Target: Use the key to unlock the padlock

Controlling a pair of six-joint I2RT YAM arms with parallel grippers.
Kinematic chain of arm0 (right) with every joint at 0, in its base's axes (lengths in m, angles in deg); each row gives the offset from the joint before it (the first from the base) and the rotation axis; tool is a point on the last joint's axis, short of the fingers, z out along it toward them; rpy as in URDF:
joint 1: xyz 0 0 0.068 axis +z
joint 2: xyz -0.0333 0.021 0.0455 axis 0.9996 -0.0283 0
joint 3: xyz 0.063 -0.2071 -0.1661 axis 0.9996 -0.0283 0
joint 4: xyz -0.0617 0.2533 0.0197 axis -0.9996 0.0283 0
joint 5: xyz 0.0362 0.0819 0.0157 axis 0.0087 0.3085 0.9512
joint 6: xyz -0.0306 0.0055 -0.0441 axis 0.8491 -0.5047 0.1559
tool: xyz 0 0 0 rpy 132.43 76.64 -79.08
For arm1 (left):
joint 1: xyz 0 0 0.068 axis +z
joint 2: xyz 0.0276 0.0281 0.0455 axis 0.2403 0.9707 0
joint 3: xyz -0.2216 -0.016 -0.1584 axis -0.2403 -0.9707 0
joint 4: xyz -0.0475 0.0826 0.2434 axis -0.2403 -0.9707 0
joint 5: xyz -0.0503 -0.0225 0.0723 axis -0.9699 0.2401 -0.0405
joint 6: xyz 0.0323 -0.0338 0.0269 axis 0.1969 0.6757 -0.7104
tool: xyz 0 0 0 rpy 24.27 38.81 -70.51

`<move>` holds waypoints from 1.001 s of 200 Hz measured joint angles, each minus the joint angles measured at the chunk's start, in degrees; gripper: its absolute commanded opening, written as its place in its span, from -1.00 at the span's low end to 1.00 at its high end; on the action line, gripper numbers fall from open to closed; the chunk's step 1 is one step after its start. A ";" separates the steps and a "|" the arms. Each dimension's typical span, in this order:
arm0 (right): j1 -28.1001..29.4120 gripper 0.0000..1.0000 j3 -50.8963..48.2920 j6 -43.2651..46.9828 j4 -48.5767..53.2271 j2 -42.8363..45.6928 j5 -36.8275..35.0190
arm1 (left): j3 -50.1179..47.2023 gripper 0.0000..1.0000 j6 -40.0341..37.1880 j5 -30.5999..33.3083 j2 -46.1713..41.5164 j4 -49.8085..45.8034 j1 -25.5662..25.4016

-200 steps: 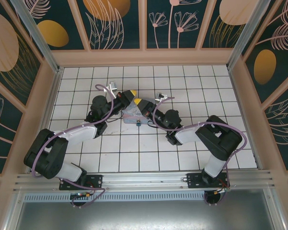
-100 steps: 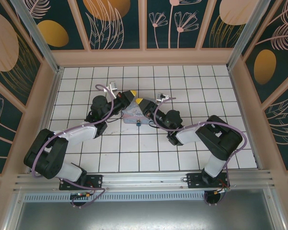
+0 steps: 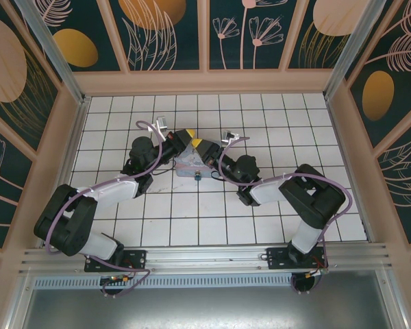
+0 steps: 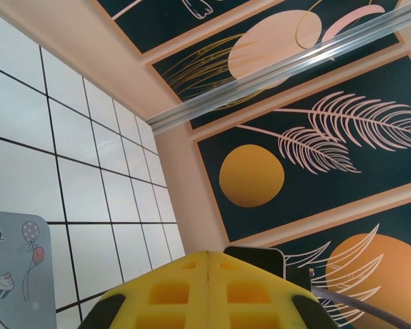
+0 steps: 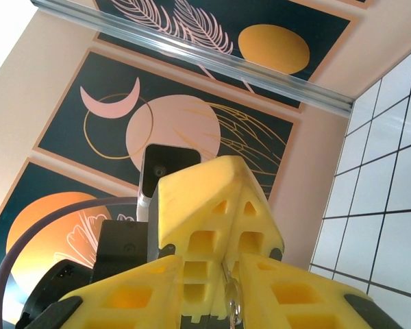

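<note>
Finds right gripper (image 5: 222, 277) newly eased from pinched to a narrow gap, silvery key (image 5: 231, 303) between its fingers, at tip of tightly closed left gripper (image 4: 207, 266), padlock (image 3: 197, 176) just below both by the tin (image 3: 187, 162); suggests a regrip, insertion still ahead

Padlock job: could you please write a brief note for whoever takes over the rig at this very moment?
Left gripper: shut, the silvery key held between its fingers, by the far side of the tin.
Right gripper: close beside the left one. Its fingers are a slit apart with the same key in the gap. I cannot tell whether it is clamped there too.
Padlock: at the tin's near edge, too small to tell whether the shackle is open.
Done: the key seems to be off the table.
Left: bring the key to the keyhole, insert it and turn.
</note>
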State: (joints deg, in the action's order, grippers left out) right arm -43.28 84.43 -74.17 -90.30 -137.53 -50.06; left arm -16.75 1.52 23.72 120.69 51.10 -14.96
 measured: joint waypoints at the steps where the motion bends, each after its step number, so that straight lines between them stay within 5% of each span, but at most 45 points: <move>1: 0.00 -0.47 0.00 0.00 0.00 0.00 0.00 | 0.00 -1.00 0.00 0.00 0.00 0.02 0.00; 107: 0.33 -0.63 -0.55 -0.09 -0.52 -1.38 0.59 | 0.00 -1.00 -0.17 0.00 0.00 -0.15 0.00; 162: 0.37 -1.00 -0.85 -0.55 -1.07 -1.38 0.55 | 0.00 -1.00 -0.17 0.07 0.00 -0.44 0.00; 200: 0.37 -1.00 -0.87 -0.74 -1.09 -1.38 0.50 | 0.00 -1.00 -0.17 0.22 0.00 -0.44 0.00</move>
State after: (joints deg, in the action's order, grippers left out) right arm -42.90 83.56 -74.91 -91.39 -138.91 -49.55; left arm -16.75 1.35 23.94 120.69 50.66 -14.96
